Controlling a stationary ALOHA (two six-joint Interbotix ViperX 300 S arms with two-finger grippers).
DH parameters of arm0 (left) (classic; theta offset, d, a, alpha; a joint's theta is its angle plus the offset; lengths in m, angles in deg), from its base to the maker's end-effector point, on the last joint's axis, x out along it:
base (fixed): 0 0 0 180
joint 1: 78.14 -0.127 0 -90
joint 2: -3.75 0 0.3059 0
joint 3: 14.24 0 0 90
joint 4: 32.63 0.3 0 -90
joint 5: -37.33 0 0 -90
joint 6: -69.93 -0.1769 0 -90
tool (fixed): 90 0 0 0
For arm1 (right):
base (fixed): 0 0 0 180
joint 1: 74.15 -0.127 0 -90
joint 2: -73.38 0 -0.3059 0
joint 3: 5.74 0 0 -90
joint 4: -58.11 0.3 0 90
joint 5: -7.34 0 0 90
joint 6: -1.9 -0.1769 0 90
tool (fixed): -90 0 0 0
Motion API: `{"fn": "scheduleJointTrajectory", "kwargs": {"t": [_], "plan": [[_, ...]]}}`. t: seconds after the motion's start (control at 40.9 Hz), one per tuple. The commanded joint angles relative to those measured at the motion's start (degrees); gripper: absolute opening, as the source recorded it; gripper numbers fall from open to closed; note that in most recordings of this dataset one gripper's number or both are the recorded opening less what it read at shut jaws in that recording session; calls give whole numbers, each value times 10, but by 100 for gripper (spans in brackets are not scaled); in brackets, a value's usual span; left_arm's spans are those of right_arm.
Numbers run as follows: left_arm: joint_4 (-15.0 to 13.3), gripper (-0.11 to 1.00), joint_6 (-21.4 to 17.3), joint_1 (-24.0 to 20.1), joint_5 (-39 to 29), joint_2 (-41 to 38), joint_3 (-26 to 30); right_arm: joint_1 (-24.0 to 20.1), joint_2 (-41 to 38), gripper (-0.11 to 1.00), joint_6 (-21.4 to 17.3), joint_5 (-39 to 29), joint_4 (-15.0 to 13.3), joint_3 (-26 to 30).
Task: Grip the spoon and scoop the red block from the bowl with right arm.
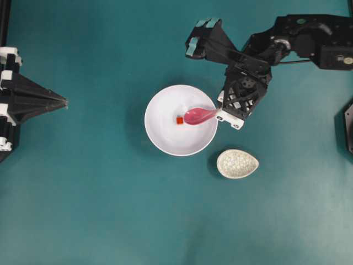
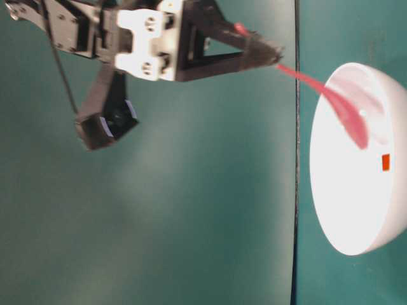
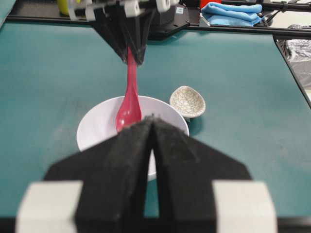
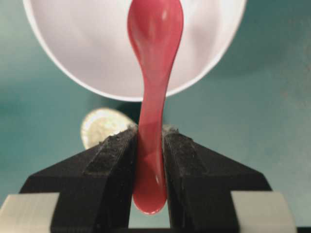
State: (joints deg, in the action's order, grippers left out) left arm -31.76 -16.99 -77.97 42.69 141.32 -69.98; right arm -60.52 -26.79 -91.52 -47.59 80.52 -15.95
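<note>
The white bowl [image 1: 165,135] sits mid-table with the small red block [image 1: 180,120] on its floor. My right gripper [image 1: 220,110] hangs at the bowl's right rim, shut on the handle of the pink spoon [image 1: 198,115]. The scoop reaches into the bowl and ends just right of the block. The right wrist view shows the fingers [image 4: 116,150] clamping the spoon [image 4: 155,39] above the bowl [image 4: 87,48], and the block does not show there. From table level the spoon [image 2: 337,98] slants down toward the block [image 2: 385,162]. My left gripper [image 1: 65,102] rests shut at the far left, holding nothing.
A speckled egg-shaped dish [image 1: 237,163] lies on the teal table just below and right of the bowl, close under my right gripper. Blue cloths [image 3: 233,13] lie beyond the table's far edge.
</note>
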Motion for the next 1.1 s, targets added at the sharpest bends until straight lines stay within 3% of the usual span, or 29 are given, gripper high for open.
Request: {"fn": "scheduleJointTrajectory", "kwargs": {"t": [0.0,0.684,1.075], "plan": [[0,0,-1,-1,4,-2,17,0,1,23,-1,0,-4,16],[1,0,-11,-1,-2,-2,16,-38,-71,22,4,57,-6,53],[0,0,-11,-1,-11,-2,16,-70,-74,22,-1,67,-2,57]]}}
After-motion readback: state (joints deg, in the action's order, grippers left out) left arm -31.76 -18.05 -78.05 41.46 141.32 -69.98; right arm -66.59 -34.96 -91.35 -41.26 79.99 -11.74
